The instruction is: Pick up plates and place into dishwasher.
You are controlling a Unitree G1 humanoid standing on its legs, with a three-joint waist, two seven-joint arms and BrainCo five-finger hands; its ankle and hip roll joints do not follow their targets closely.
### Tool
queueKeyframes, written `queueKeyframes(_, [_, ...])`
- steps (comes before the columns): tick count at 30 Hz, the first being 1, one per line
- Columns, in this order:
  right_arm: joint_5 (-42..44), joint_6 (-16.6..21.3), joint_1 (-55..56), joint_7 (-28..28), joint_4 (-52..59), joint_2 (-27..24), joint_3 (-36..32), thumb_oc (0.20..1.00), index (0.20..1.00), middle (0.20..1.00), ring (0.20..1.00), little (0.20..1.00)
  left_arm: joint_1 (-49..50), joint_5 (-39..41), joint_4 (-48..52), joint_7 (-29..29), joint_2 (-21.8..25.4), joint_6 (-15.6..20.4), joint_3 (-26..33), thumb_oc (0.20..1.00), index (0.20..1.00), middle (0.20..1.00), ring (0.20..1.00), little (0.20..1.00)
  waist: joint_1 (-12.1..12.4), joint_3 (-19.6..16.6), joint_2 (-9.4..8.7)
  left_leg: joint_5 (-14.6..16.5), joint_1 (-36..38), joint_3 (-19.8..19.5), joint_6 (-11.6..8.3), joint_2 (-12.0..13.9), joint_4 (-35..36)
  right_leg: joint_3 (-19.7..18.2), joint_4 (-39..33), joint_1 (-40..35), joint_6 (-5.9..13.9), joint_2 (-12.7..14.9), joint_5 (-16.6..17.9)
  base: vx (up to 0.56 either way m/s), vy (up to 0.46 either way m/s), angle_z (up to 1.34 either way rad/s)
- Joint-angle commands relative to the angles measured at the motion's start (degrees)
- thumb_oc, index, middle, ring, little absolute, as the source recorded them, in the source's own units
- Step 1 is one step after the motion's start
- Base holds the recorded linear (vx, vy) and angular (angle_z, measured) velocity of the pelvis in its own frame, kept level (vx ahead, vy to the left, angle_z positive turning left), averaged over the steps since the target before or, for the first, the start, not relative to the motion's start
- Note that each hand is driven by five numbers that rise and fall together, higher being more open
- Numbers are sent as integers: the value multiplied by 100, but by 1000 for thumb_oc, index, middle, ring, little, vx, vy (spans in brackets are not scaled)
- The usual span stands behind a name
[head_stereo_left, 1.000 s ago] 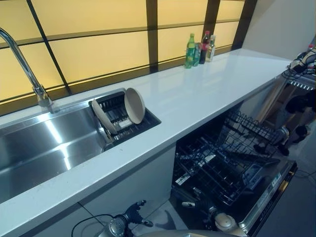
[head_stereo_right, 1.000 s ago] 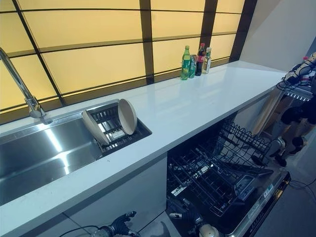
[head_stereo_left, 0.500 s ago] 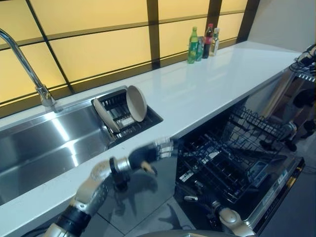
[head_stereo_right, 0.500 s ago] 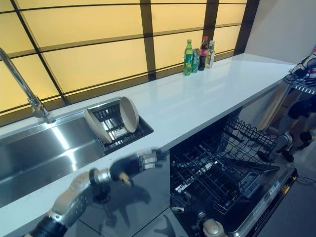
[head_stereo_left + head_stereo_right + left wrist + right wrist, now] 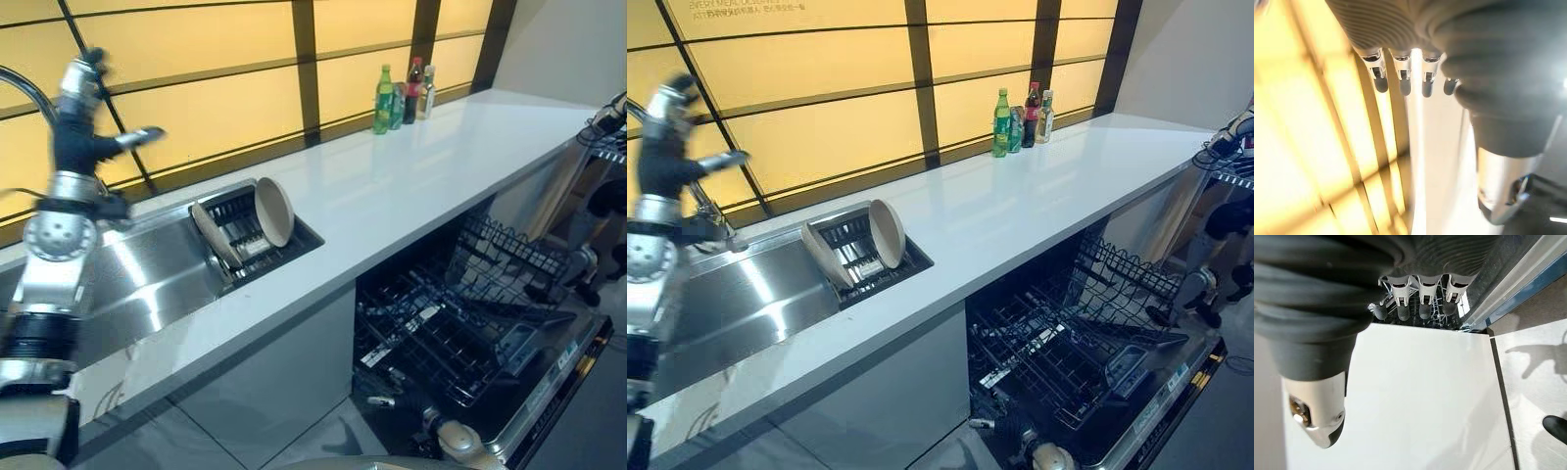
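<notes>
Room: kitchen run with a white countertop [image 5: 411, 166] under backlit amber window panels [image 5: 206, 69] split by dark bars.
Sink: stainless basin [image 5: 147, 284] set into the countertop at the robot's left; its faucet [image 5: 710, 211] is mostly hidden behind the raised left arm.
Drying rack: dark rack [image 5: 257, 235] at the basin's right end, sunk below counter level.
Plates: two pale plates stand on edge in the rack. The round plate [image 5: 273, 211] leans at the rack's far right side; the second plate [image 5: 215, 235] tilts at the sink side, seen nearly edge-on. Both are apart from either hand.
Left hand: left hand [image 5: 83, 122] is raised high in front of the window panels, above the faucet and well apart from the rack, blurred. In the left wrist view its fingers [image 5: 1380, 78] point out straight in a row, spread slightly, the thumb apart, holding nothing.
Right hand: right hand [image 5: 1415, 296] in its own wrist view hangs over a white panel with wire racking past the fingertips; the fingers extend side by side, relaxed, empty.
Dishwasher: open dishwasher [image 5: 1068, 343] below the countertop, door down, dark wire racks [image 5: 441, 323] pulled out; whether they hold anything is hard to make out.
Bottles: four bottles [image 5: 1019, 117] cluster at the back of the countertop against the window, two of them green.
Far right: a cluttered wire shelf [image 5: 607, 137] is cut off by the picture's edge.
</notes>
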State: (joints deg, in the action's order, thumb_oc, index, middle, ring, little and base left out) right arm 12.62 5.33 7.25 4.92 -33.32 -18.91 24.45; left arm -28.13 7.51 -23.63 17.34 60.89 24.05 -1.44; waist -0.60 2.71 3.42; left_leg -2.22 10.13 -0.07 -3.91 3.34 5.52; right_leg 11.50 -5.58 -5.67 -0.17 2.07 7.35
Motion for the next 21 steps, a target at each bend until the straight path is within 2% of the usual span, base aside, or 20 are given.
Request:
queueKeyframes(1, [348, 305, -231, 127, 703, -195, 18, 1000, 1000, 1000, 1000, 1000, -859, -1771, -153, 1456, 784, -57, -412, 1000, 1000, 1000, 1000, 1000, -28, 238, 23, 327, -278, 168, 348, -578, -52, -37, 107, -296, 474, 94, -754, 46, 36, 2])
queueKeyframes(2, [380, 382, -191, 200, 741, -284, -15, 1000, 1000, 1000, 1000, 1000, -838, -2374, -100, 1681, 1013, -356, -596, 1000, 1000, 1000, 1000, 1000, -58, 260, 22, 334, -280, 185, 352, -576, -52, -58, 116, -281, 478, 87, -753, 41, 38, 6])
queueKeyframes(3, [412, 431, -159, 246, 782, -355, -50, 1000, 1000, 1000, 1000, 1000, -849, -2633, -145, 1791, 1170, -493, -765, 1000, 1000, 1000, 1000, 1000, -82, 281, 21, 337, -279, 192, 356, -578, -52, -74, 120, -272, 483, 85, -747, 43, 49, 7])
queueKeyframes(5, [470, 536, -97, 319, 890, -498, -108, 1000, 1000, 1000, 1000, 1000, -869, -3016, -178, 1638, 1434, -898, -1063, 1000, 1000, 1000, 1000, 1000, -129, 321, 25, 345, -272, 227, 356, -575, -52, -94, 126, -258, 494, 80, -735, 47, 65, 1])
queueKeyframes(7, [526, 686, -53, 389, 980, -595, -170, 1000, 1000, 1000, 1000, 1000, -876, -3283, -286, 1438, 1574, -1096, -1326, 1000, 1000, 1000, 1000, 1000, -172, 357, 31, 347, -266, 257, 357, -575, -52, -127, 134, -240, 516, 77, -718, 41, 68, -5])
queueKeyframes(11, [803, 697, -28, 490, 1329, -840, -304, 1000, 1000, 1000, 1000, 1000, -863, -4068, -381, 994, 1835, -1345, -1828, 1000, 1000, 1000, 1000, 1000, -276, 434, 54, 355, -254, 324, 354, -574, -52, -181, 150, -203, 546, 77, -693, 46, 87, -9])
queueKeyframes(16, [950, 717, -43, 502, 1561, -1037, -433, 1000, 1000, 1000, 1000, 1000, -947, -4702, -756, 405, 1873, -1352, -2356, 1000, 1000, 1000, 1000, 1000, -384, 537, 86, 343, -289, 397, 354, -590, -52, -243, 158, -124, 591, 92, -646, 28, 105, -10])
queueKeyframes(21, [1018, 695, -94, 472, 1610, -1142, -507, 1000, 1000, 1000, 1000, 1000, -990, -4735, -1093, 279, 1676, -1461, -2539, 1000, 1000, 1000, 1000, 1000, -454, 646, 90, 311, -367, 444, 358, -607, -52, -289, 166, -16, 623, 114, -600, -5, 104, -10])
